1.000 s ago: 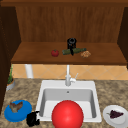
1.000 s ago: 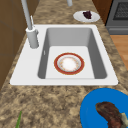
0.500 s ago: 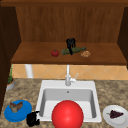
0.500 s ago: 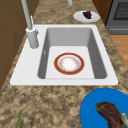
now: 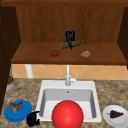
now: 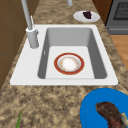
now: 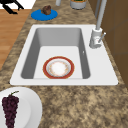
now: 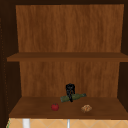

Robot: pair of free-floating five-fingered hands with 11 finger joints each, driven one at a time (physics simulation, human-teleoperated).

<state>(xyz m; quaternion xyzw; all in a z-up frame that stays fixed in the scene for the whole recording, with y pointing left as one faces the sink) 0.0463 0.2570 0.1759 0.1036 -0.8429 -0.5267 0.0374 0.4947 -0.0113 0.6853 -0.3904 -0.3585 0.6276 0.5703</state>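
A green bottle (image 5: 78,43) is held just above the lower wooden shelf (image 5: 37,56). My right hand (image 5: 70,35) has grasped the bottle and is lifting it; the upper view shows the same hand (image 8: 70,89) and bottle (image 8: 79,96). My left hand (image 5: 32,119) hangs low at the counter's front left, beside a blue plate (image 5: 24,113) with a piece of meat (image 5: 16,106). In the right side view the left hand (image 7: 11,6) shows at the far end with straight fingers. A red bowl (image 5: 67,115) sits in the sink (image 5: 45,86).
A red apple (image 5: 55,53) and a brown lump (image 5: 85,54) lie on the shelf near the bottle. The faucet (image 5: 68,75) stands behind the basin. At the right a white plate (image 5: 109,121) carries dark grapes (image 5: 115,114). A potted plant (image 5: 10,80) stands far left.
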